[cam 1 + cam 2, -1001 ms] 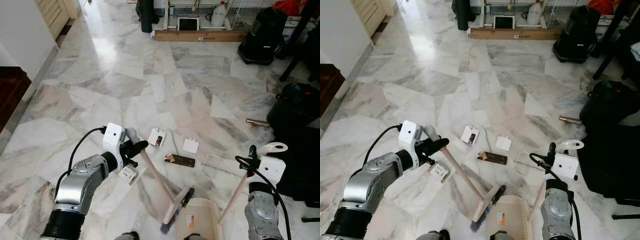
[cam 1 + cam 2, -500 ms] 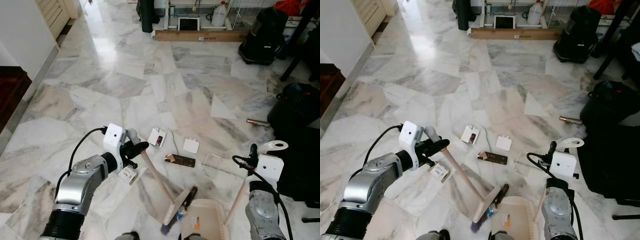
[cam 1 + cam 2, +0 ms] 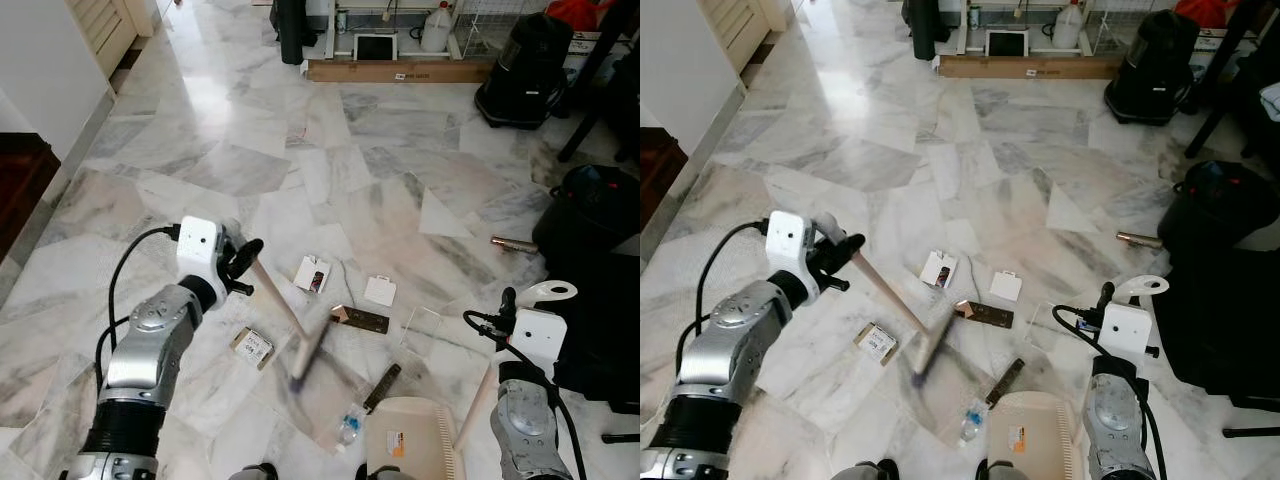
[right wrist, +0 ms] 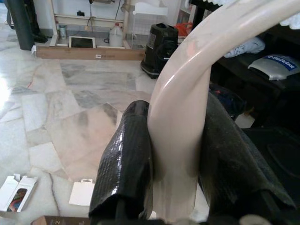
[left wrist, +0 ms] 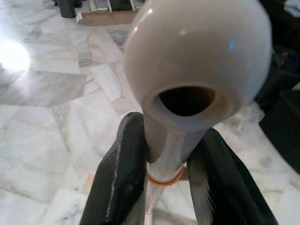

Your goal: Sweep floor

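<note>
The marble floor [image 3: 300, 130] is far from swept: litter lies scattered ahead of the robot, so most of the job seems left to do. The cream dustpan [image 3: 410, 440] sits at six o'clock of the litter patch, mouth toward it, and looks empty; the right gripper [image 4: 173, 154] is clamped on its upright handle. The broom [image 3: 300, 340], blurred mid-stroke, has its head at the patch's centre, with the left gripper [image 5: 168, 173] closed around the top of its stick. A dark strip [image 3: 381, 386] and a crumpled wrapper [image 3: 349, 427] lie just beside the pan's lip. Further out, a brown packet [image 3: 360, 320], a phone box [image 3: 314, 274], a white card [image 3: 381, 291] and a small labelled box [image 3: 252, 346] at nine o'clock remain uncollected.
</note>
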Available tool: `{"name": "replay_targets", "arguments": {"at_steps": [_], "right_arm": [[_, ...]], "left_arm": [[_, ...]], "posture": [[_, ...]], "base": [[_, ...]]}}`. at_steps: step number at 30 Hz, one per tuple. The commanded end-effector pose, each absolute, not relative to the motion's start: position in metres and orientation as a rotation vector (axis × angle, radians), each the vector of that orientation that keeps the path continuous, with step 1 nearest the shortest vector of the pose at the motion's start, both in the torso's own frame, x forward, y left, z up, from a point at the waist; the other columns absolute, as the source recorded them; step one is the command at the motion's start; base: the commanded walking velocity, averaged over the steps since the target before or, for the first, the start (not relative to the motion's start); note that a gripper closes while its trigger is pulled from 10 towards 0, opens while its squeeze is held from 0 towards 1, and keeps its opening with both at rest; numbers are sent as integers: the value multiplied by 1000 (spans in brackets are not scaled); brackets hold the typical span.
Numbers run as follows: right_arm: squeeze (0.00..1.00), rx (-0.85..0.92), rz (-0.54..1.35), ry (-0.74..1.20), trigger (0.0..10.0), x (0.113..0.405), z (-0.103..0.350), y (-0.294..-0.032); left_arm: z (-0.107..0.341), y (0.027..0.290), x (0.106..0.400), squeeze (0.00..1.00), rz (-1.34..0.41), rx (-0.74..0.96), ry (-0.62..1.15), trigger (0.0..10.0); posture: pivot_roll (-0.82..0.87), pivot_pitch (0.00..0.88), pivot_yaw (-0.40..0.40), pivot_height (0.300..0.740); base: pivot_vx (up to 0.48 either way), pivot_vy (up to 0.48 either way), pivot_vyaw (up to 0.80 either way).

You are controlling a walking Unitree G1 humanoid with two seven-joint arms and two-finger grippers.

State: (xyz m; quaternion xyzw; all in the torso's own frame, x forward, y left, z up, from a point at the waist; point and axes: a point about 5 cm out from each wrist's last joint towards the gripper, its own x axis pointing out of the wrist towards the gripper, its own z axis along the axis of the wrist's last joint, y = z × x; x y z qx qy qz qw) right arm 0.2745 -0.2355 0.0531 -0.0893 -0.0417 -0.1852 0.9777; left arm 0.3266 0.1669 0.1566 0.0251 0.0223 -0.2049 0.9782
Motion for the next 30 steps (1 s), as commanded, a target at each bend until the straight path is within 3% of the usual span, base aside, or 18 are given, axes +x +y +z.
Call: {"name": "replay_targets", "arguments": {"at_steps": [1,25,30], "right_arm": [[0,-202,-368,-68,10000,272,50,-235],[0,-196,-367,-75,10000,276,51,-232],[0,-192,-364,-74,10000,277,51,-230]], "left_arm": [[146,162,323,0,-472,70,103,10000],[121,151,302,0,-736,191,439,10000],[121,133,292,0,-843,121,490,10000]], "posture": [[127,170,-1,740],[138,151,8,740],[139,157,9,740]], "base": [[0,0,0],[0,0,0],[0,0,0]]}}
